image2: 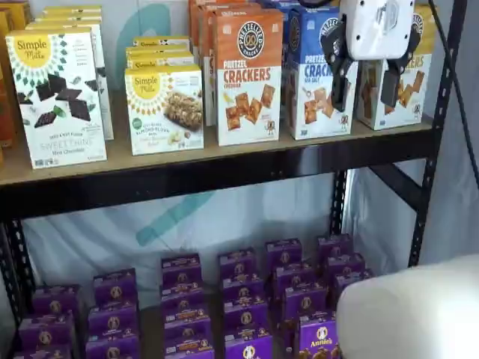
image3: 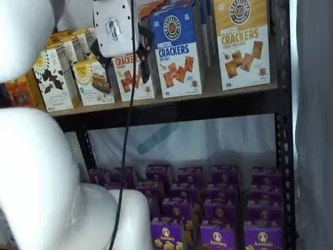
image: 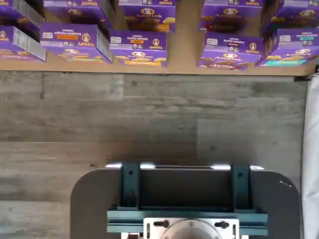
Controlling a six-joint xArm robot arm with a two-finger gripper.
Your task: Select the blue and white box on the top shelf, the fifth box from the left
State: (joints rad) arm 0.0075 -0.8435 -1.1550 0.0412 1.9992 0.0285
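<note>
- Wrist view: I saw only the dark mount with teal brackets [image: 187,199] over grey plank flooring [image: 149,119], and rows of small purple Annie's boxes [image: 139,47] on a tan board beyond it. None of the fingers showed here, nor the target box.
- Shelf view: the gripper [image2: 367,75] hung in front of the top shelf [image2: 224,168], its white body high at about one o'clock in the picture. Both black fingers pointed down with a plain, wide gap between them and nothing in it. The blue and white box [image2: 314,82] stood upright on the board, just at nine o'clock of the gripper, partly overlapped by the near finger. An orange-topped Cheddar box [image2: 248,75] stood on its far side, a yellow-topped cracker box [image2: 404,90] behind the gripper.
- Shelf view: here the gripper [image3: 119,65] sat at nine o'clock of the blue and white box [image3: 179,52], over the orange-topped box; the two clearly stood apart in depth. The cable [image3: 126,156] hung below.
- My judgement: this was the approach step, with nothing grasped yet. Next I would need to centre the spread fingers on the blue box, then push in toward the shelf before closing.
</note>
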